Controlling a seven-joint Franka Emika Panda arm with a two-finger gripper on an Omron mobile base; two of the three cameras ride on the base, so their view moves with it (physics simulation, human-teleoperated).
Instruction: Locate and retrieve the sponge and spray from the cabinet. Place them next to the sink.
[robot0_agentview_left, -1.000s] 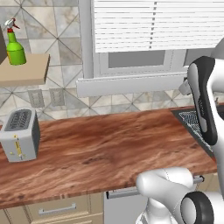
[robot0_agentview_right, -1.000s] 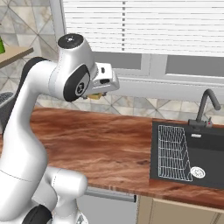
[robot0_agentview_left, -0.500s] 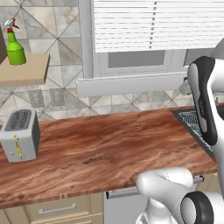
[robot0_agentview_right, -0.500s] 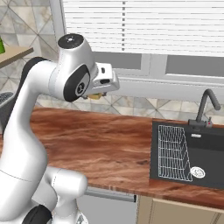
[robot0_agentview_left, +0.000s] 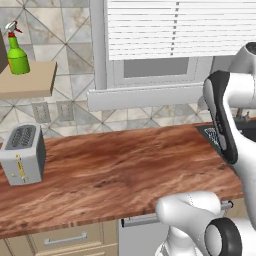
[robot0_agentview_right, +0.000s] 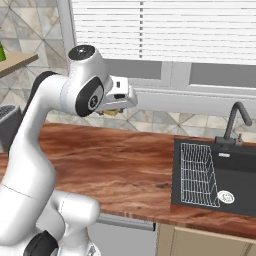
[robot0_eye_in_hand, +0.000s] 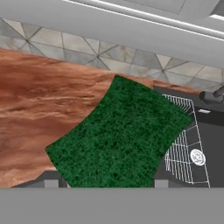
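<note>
Claw (robot0_eye_in_hand: 105, 186) narrowing on sponge (robot0_eye_in_hand: 120, 133) (slightly).

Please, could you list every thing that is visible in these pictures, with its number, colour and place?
sponge: one, dark green top, held between the fingertips above the counter's sink end
spray: one, green with red-and-white nozzle, upright on the shelf
shelf: one, tan, on the wall at far left
toaster: one, grey, left end of the counter
counter: one, brown wood grain, below the window
sink: one, dark grey with wire rack, right end of the counter
faucet: one, dark, behind the sink
gripper: one, closed on the sponge
</note>
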